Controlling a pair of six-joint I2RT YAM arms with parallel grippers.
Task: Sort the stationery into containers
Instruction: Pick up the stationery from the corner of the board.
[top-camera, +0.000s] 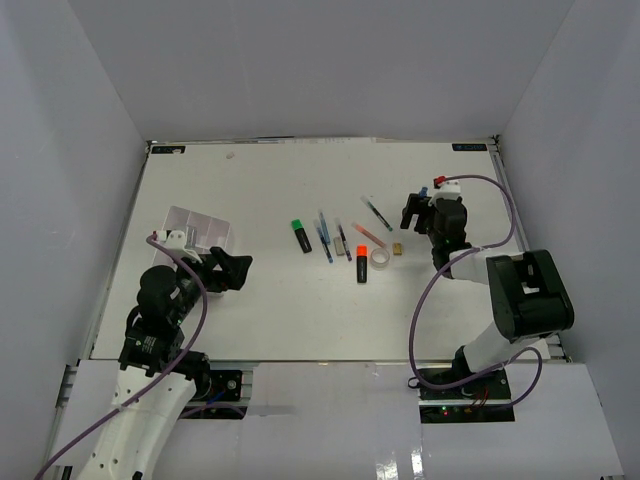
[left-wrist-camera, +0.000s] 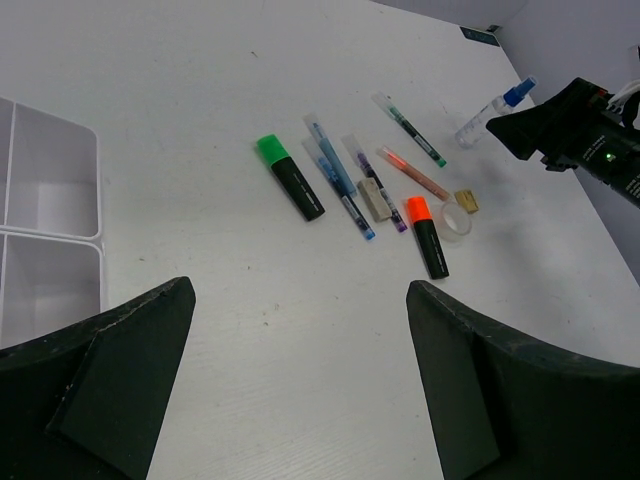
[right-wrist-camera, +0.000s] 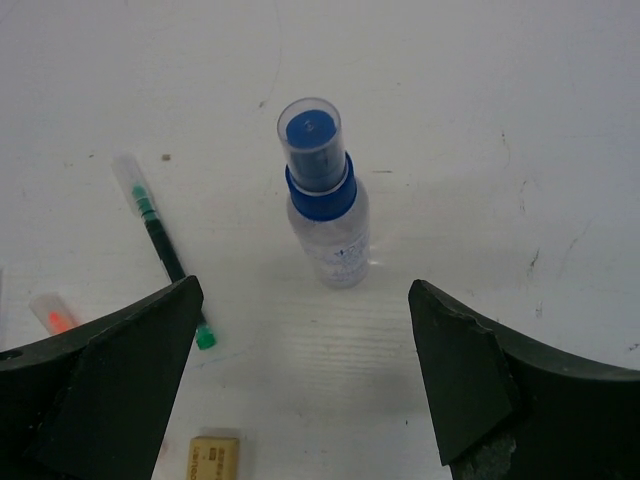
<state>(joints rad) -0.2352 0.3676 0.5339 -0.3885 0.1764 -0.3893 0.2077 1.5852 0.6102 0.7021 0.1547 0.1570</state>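
The white organizer tray sits at the left, its compartments showing in the left wrist view. My left gripper is open and empty just right of it. Mid-table lie a green-capped highlighter, blue pens, a grey block, an orange-capped highlighter, a tape roll, a tan block, a pink pen and a green pen. My right gripper is open, just short of the upright blue-capped bottle.
The white table is boxed in by grey walls on the left, far and right sides. The right arm's cable loops near the right edge.
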